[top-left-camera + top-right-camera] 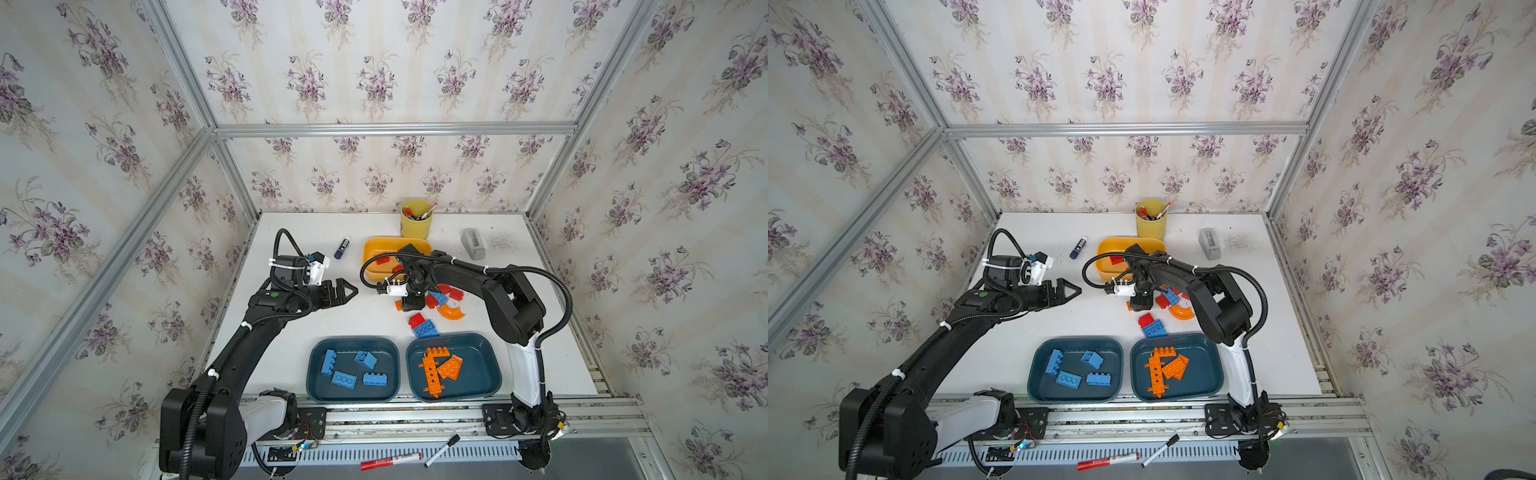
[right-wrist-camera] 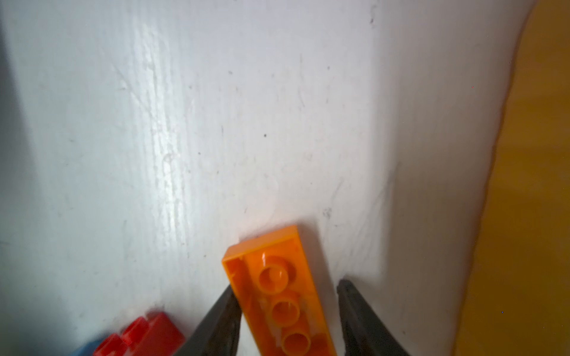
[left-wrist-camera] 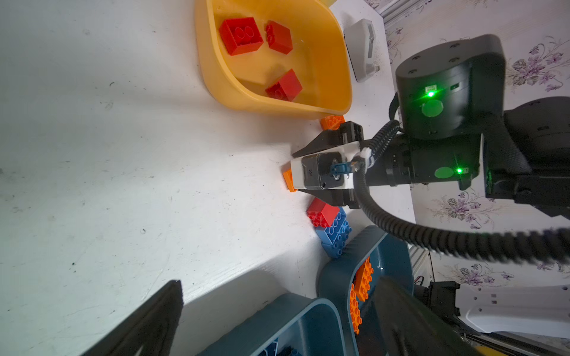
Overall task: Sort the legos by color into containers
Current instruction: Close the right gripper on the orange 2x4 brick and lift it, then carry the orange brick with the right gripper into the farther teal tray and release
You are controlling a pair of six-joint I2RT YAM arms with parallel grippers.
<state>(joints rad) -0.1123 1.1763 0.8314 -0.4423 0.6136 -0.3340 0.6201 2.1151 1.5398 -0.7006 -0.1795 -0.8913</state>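
Your right gripper [image 2: 285, 284] straddles an orange brick [image 2: 277, 277] at six o'clock of the yellow tub [image 1: 374, 248], jaws not yet clamped, left gripper [image 1: 349, 291] wide; teal tubs [image 1: 386, 353] part-filled, a loose pile [image 1: 441, 299] unsorted.

Four blue legos [image 1: 344, 379] in left teal tub [image 1: 361, 395] lower centre, orange legos [image 1: 449, 366] in right teal tub [image 1: 478, 370], red legos [image 1: 382, 260] in yellow tub [image 1: 374, 245] — loose bricks [image 1: 424, 329] (mixed colours) mid-frame
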